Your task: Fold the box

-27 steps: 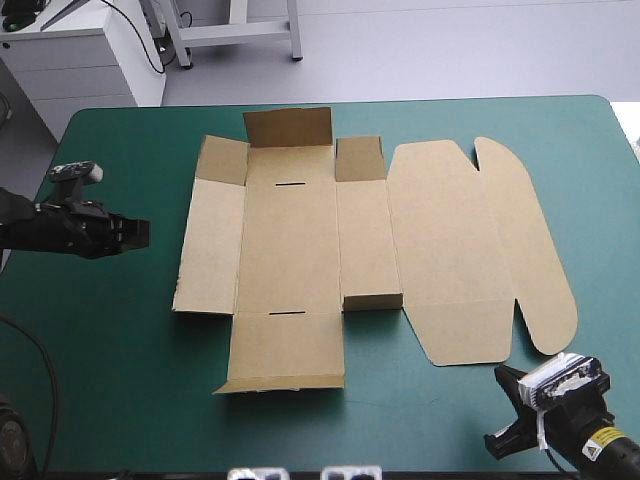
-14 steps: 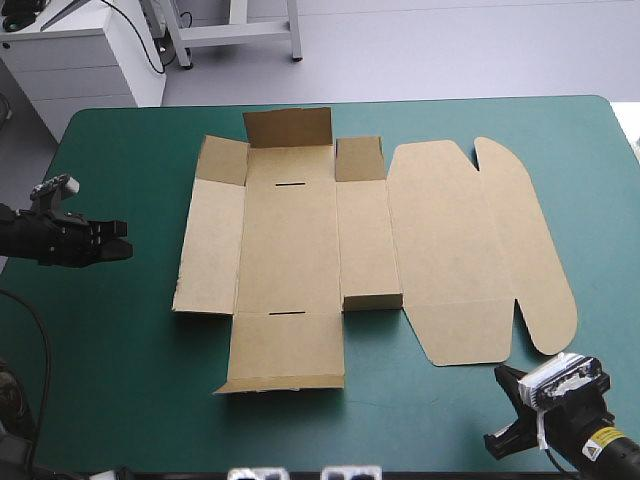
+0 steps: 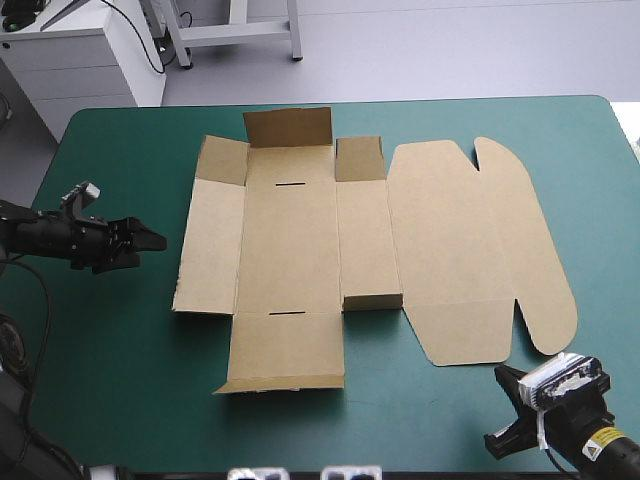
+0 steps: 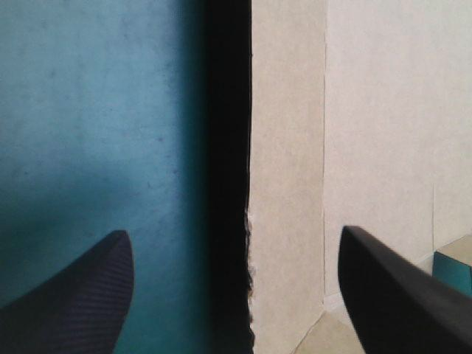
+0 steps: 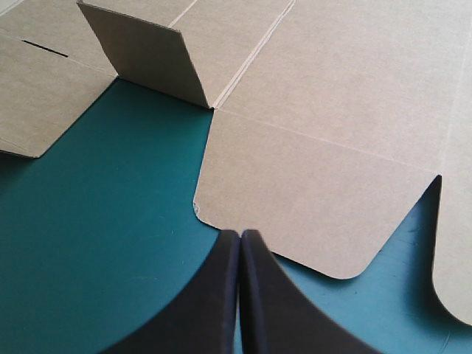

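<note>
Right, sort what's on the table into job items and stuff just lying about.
For the job:
box, mostly flat
left gripper, fingers open, facing its left edge
right gripper, fingers shut, by its near flap

Just lying about:
nothing I can see; the teal-green cover only carries the box
</note>
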Robot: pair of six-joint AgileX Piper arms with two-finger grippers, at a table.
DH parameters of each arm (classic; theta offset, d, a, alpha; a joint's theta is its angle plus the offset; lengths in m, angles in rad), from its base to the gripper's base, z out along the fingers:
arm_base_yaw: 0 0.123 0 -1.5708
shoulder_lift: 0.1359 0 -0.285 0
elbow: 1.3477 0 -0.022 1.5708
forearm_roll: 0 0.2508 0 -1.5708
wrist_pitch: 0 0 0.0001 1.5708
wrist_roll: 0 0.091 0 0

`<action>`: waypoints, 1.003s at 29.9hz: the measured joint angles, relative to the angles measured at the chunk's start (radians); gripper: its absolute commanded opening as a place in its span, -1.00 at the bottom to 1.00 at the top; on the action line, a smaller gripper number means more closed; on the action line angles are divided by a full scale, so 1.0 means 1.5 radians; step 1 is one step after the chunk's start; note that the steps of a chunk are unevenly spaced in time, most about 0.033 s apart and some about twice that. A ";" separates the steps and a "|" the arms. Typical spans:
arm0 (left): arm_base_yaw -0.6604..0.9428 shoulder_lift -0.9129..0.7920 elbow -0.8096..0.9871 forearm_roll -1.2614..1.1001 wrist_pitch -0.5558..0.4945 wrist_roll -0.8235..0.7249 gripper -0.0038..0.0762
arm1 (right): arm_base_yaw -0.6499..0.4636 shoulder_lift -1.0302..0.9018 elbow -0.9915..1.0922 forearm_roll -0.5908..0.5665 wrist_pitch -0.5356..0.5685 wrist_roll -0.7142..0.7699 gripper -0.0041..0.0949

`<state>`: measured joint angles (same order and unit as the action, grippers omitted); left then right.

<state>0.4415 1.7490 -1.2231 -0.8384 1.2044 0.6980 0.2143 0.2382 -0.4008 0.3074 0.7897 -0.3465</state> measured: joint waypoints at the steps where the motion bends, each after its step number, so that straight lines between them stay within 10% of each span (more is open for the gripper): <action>1: -0.004 0.006 0.000 0.000 -0.001 0.002 0.52 | 0.000 0.000 0.000 0.000 0.000 0.000 -0.95; 24: -0.151 0.095 0.012 -0.054 0.003 0.019 0.48 | 0.000 0.000 0.000 0.000 0.000 0.000 -0.95; 30: -0.166 0.106 0.013 -0.073 0.005 0.023 -0.05 | 0.000 0.000 0.000 0.000 0.000 0.000 -0.95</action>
<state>0.1926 1.9079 -1.2033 -0.9475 1.2113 0.7330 0.2143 0.2382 -0.4008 0.3074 0.7890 -0.3465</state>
